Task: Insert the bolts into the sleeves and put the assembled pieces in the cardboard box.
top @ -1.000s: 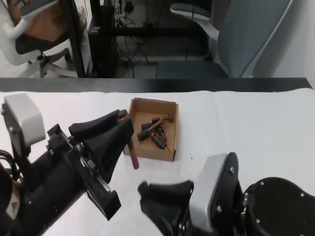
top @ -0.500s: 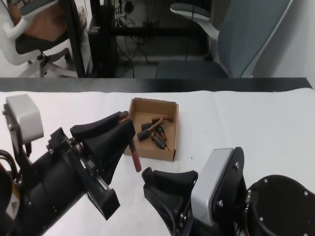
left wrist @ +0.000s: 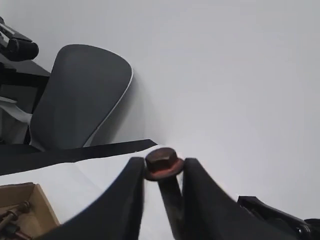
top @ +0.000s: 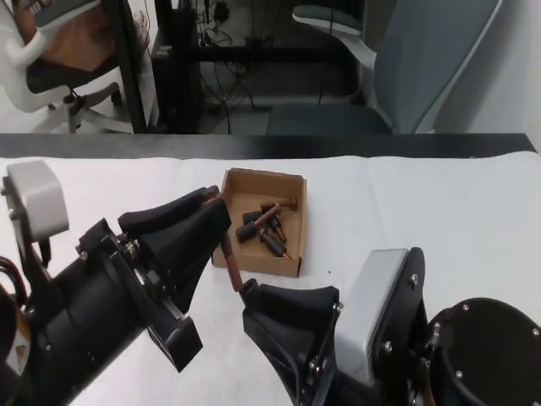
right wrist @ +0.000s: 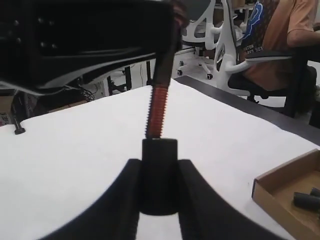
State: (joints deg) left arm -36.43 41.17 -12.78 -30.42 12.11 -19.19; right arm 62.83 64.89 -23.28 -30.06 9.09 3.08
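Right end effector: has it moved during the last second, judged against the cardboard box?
Yes. The right end effector has come forward, closer to the cardboard box's near wall.

Legible: the lettering "BOSTON RED SOX" can be read on the dark cloth by the seated person.
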